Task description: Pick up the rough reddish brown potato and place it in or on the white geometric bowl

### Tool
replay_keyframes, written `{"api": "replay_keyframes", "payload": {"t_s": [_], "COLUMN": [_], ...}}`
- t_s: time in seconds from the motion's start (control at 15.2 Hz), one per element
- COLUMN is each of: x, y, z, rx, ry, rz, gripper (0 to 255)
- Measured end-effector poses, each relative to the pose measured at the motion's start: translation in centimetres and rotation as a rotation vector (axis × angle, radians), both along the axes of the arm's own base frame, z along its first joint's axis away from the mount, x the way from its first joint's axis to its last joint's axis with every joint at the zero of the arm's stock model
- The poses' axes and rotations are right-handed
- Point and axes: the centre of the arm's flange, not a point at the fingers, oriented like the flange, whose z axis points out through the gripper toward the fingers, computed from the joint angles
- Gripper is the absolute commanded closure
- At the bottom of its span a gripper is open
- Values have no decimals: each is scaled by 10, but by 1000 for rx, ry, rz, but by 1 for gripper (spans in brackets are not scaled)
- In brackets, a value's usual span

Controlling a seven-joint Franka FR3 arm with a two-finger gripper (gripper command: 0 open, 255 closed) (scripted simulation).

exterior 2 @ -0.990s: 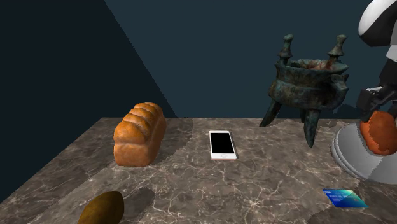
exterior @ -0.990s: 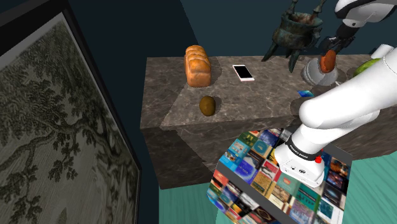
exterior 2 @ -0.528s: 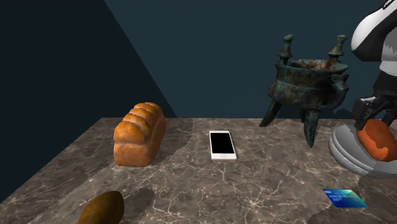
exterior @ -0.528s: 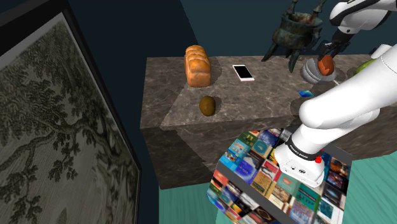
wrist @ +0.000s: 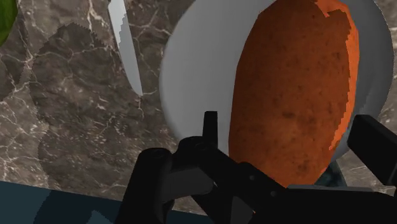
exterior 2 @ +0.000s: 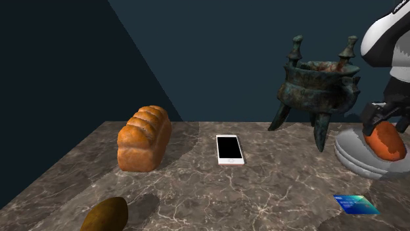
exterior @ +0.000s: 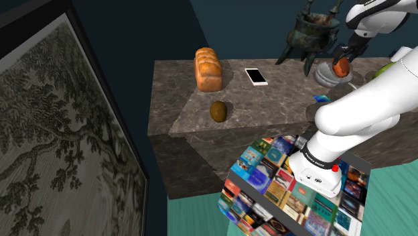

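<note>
The gripper [exterior 2: 381, 123] stands open around the one reddish-brown potato [exterior 2: 386, 143], which sits inside the one white bowl [exterior 2: 351, 154] at the second exterior view's right. Nearest on the marble tabletop [exterior 2: 276, 190] lie one brown oval lump [exterior 2: 105, 215], cut off by that view's lower edge, and one blue card [exterior 2: 355, 204]. Further back are one phone [exterior 2: 229, 149] and one bread loaf [exterior 2: 144, 138]. Furthest stands one dark legged vessel [exterior 2: 318, 82]. One green thing [wrist: 5, 19] near the bowl is cut off and hard to make out.

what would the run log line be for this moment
phase: place | jaws: open around potato | potato: reddish brown, down in white bowl | release: done
</note>
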Motion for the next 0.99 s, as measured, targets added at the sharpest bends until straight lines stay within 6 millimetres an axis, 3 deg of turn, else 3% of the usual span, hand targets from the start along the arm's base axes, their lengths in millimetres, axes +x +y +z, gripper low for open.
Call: {"api": "replay_keyframes", "payload": {"t_s": [0.26,0.59,0.99], "x": [-1,-4,-4], "y": [-1,4,7], "z": [-1,43,48], "rx": [4,4,5], "ry": [2,2,3], "rz": [-1,0,-1], "gripper": [0,0,0]}}
